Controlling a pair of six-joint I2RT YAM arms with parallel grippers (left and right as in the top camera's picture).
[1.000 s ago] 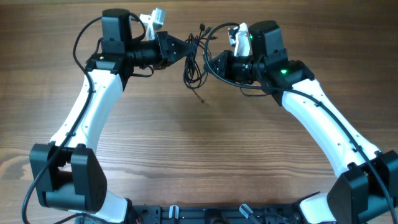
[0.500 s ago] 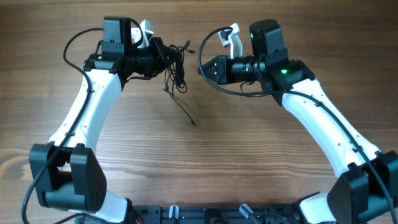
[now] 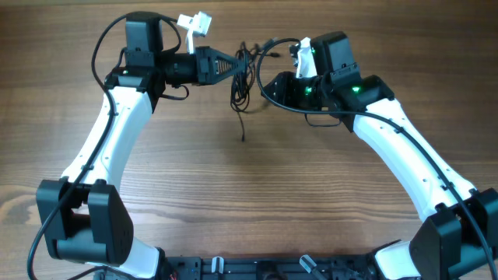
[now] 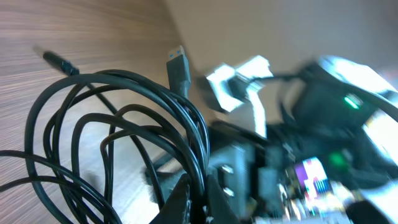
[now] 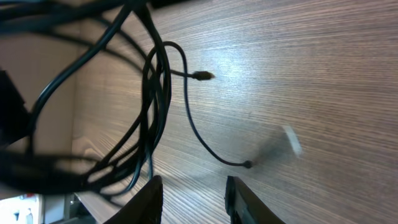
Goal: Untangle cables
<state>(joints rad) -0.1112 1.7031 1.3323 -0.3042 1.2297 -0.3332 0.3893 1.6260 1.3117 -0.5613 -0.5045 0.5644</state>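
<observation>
Left gripper (image 3: 238,68) is clamped on the cables (image 3: 237,97), with the bundle pinched between its fingers (image 4: 179,200). Bundle sits at the table's (image 3: 249,202) 12 o'clock, between both grippers, one loose end trailing toward 6. Right gripper (image 5: 194,200) is at the bundle's 3 o'clock, jaws apart, nothing between them.

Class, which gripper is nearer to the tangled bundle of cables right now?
Left. The left gripper is clamped on the cables, while the right gripper stands open beside them, with nothing between its fingers.
</observation>
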